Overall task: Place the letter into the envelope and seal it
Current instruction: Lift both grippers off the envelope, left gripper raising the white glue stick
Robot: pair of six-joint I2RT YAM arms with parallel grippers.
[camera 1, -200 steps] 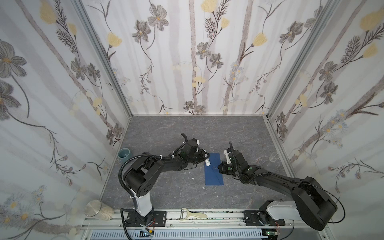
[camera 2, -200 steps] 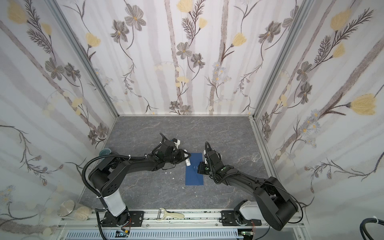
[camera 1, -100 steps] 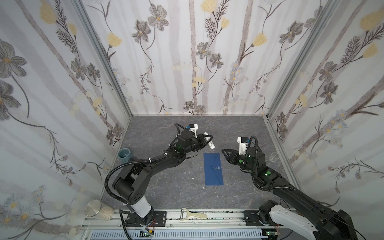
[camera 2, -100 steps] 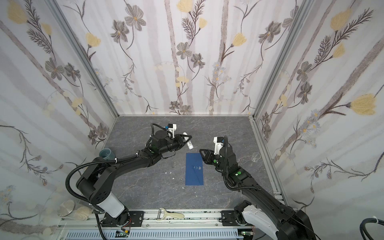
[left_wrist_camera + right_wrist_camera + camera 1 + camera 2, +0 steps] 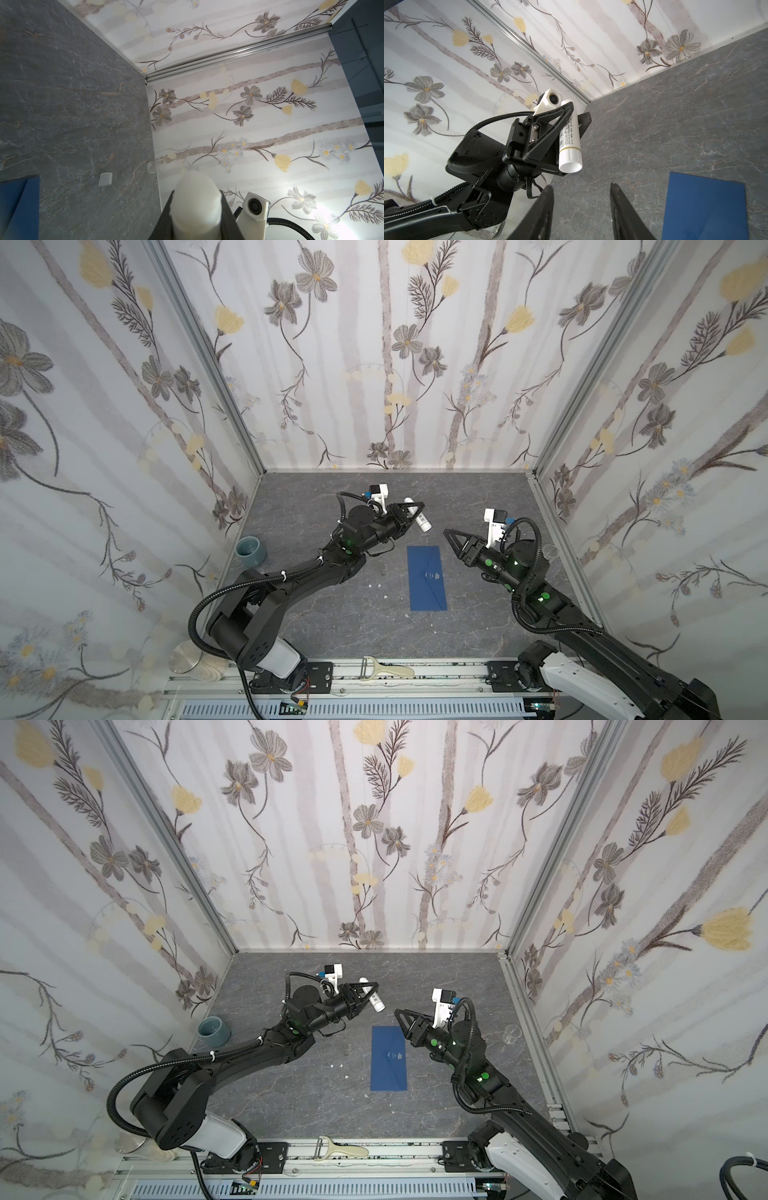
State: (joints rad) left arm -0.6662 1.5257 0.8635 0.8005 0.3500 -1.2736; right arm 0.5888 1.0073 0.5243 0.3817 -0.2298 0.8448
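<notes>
The envelope [image 5: 427, 577] lies flat mid-table with its flap folded down, and both arms are now lifted clear of it (a second ago both were down at its far half). No letter shows anywhere, so it is presumably inside. Just right of the envelope's far edge the right gripper [image 5: 448, 533] hangs raised, its jaws newly apart and empty. Farther left, the left gripper [image 5: 414, 508] stays clamped on the glue stick [image 5: 423, 522], carried up and away. Sealing looks done.
</notes>
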